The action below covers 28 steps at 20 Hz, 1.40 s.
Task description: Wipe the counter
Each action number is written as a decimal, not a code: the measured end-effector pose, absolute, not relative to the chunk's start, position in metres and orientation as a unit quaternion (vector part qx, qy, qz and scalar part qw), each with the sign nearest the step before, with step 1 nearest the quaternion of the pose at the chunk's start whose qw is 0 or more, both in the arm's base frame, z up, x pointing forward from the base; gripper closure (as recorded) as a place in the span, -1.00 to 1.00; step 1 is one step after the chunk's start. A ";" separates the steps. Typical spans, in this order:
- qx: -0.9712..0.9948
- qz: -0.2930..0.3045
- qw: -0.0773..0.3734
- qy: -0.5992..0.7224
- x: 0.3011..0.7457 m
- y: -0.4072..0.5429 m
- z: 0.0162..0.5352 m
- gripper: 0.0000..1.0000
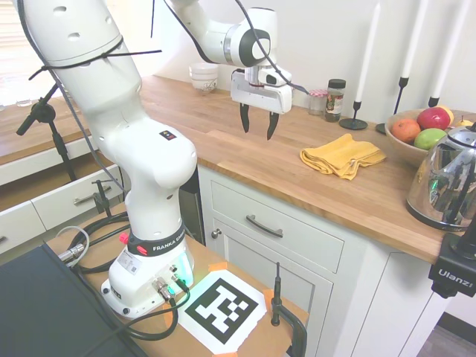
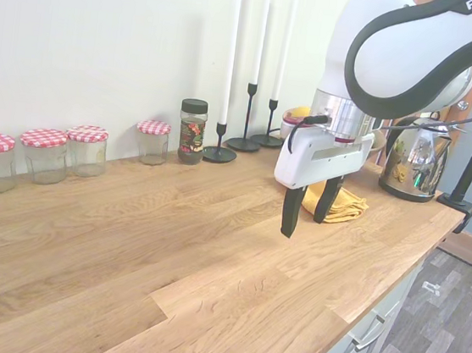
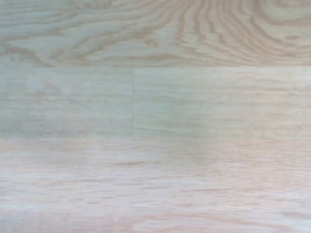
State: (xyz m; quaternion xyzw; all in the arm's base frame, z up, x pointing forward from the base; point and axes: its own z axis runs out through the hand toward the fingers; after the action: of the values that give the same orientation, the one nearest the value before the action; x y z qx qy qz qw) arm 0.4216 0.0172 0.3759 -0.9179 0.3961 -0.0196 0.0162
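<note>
Bare wood grain fills the wrist view, which means the camera looks straight down on the counter (image 3: 155, 145) with nothing under it. That long wooden top (image 1: 245, 160) runs along the wall above white cabinet fronts, and the gripper (image 1: 257, 123) hangs above its middle, fingers pointing down, spread apart and holding nothing. A folded yellow cloth (image 1: 342, 155) lies flat on the wood, well apart from the gripper and toward the kettle (image 1: 450, 182) at the end of the counter; it is probably the wiping tool, left within reach, so picking it up looks like the step in hand and the wiping itself is not yet begun. The fruit bowl (image 1: 407, 137), the black candle holders (image 2: 247, 118) and the spice jar (image 2: 192, 131) stand back against the wall, as do the jars with checked lids (image 2: 87, 149), which leaves the front of the top open for wiping. The kettle sits close beside the cloth, so a reach there calls for care.
</note>
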 end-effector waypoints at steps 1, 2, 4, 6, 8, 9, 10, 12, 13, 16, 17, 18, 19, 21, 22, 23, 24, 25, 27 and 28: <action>-0.918 -0.019 0.016 0.397 0.422 0.017 0.376 -1.00; -0.915 -0.022 0.016 0.402 0.423 0.017 0.376 -1.00; -0.908 -0.032 0.021 0.416 0.428 0.011 0.376 -1.00; -0.902 -0.039 0.025 0.429 0.435 -0.001 0.373 -1.00; -0.895 -0.043 0.028 0.444 0.446 -0.018 0.370 -1.00; -0.891 -0.044 0.029 0.452 0.452 -0.027 0.369 -1.00; -0.887 -0.046 0.030 0.459 0.459 -0.037 0.368 -1.00; -0.878 -0.047 0.033 0.474 0.472 -0.056 0.368 -1.00; -0.874 -0.048 0.033 0.482 0.478 -0.069 0.368 -1.00; -0.864 -0.052 0.035 0.500 0.495 -0.111 0.368 -1.00; -0.860 -0.051 0.037 0.506 0.500 -0.126 0.367 -1.00; -0.857 -0.049 0.039 0.511 0.503 -0.139 0.365 -1.00; -0.855 -0.047 0.041 0.515 0.506 -0.152 0.363 -1.00; -0.850 -0.044 0.045 0.523 0.511 -0.174 0.359 -1.00; -0.848 -0.043 0.046 0.526 0.512 -0.184 0.358 -1.00; -0.846 -0.042 0.048 0.530 0.513 -0.192 0.357 -1.00; -0.844 -0.041 0.050 0.532 0.513 -0.201 0.357 -1.00; -0.842 -0.041 0.051 0.535 0.513 -0.209 0.358 -1.00; -0.840 -0.041 0.054 0.539 0.510 -0.223 0.360 -1.00; -0.838 -0.041 0.055 0.541 0.509 -0.228 0.361 -1.00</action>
State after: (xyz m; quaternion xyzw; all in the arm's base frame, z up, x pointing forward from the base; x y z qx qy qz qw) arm 0.5087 -0.2277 0.3613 -0.8382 0.5410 -0.0411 0.0549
